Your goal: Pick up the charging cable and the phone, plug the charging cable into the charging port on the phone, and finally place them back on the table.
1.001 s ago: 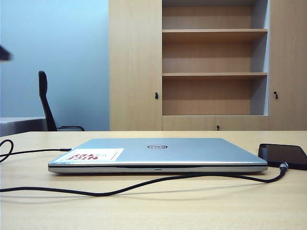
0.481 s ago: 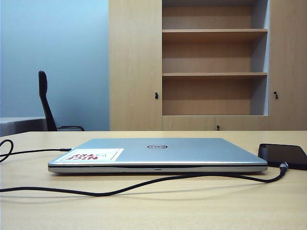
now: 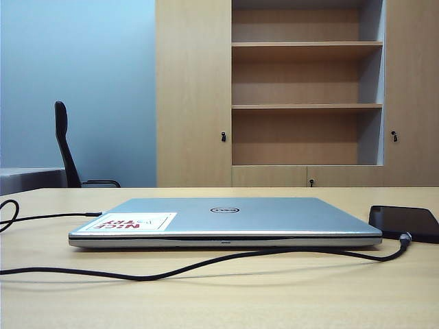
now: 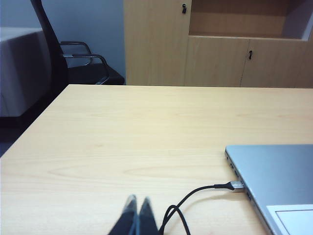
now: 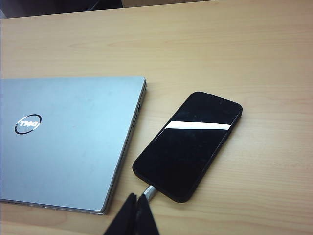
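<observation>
Cable [image 3: 206, 264] is plugged into phone [image 5: 188, 145], laid at the laptop's [image 3: 226, 221] three o'clock on the table [image 3: 274, 295]. Left gripper [image 4: 136, 204] and right gripper [image 5: 137, 199] are pressed together, empty, above it.

The table [image 5: 274, 54] under my grippers is pale wood grain with a smooth, satin finish, and the laptop [image 5: 68, 147] lid is brushed silver metal, matt, bearing a paper sticker [image 3: 130, 221]. The phone [image 5: 188, 144] screen is glossy black glass with a bright reflected streak. The charging cable [image 3: 164, 272] is matt black cord with a silvery metal plug [image 5: 149, 192].
</observation>
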